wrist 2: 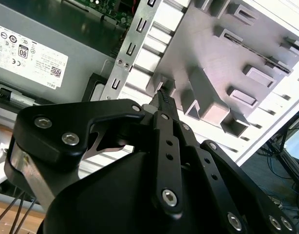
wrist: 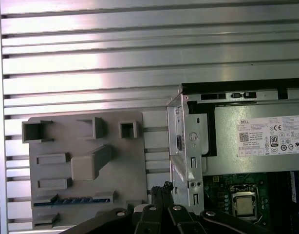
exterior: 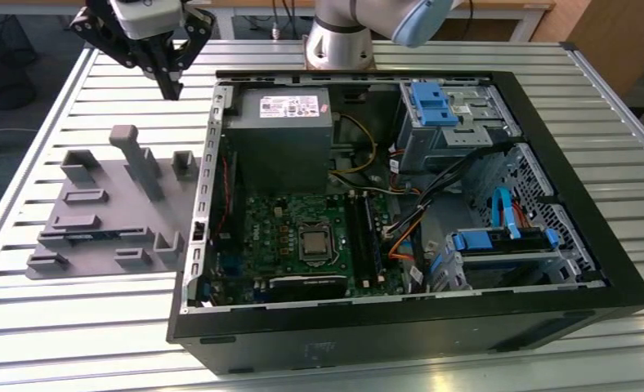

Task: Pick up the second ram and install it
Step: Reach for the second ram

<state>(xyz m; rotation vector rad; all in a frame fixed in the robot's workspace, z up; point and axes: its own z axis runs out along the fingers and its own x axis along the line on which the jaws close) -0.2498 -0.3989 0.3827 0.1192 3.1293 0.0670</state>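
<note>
End effector (exterior: 172, 88) empty in the upper left of the exterior view, second ram (wrist: 71, 200) in the tray.
The end effector, seen in both wrist views (wrist 2: 164, 96) (wrist: 165, 187), has its fingers pressed together on nothing. It hangs above the slatted metal counter (exterior: 60, 327), between the grey plastic tray (exterior: 82, 261) at frame left and the open computer case (exterior: 409, 331). The second ram, a narrow blue stick, lies in a long slot of the tray, well apart from the end effector. The green motherboard (exterior: 267, 220) sits inside the case below the grey power supply (exterior: 279, 135).
</note>
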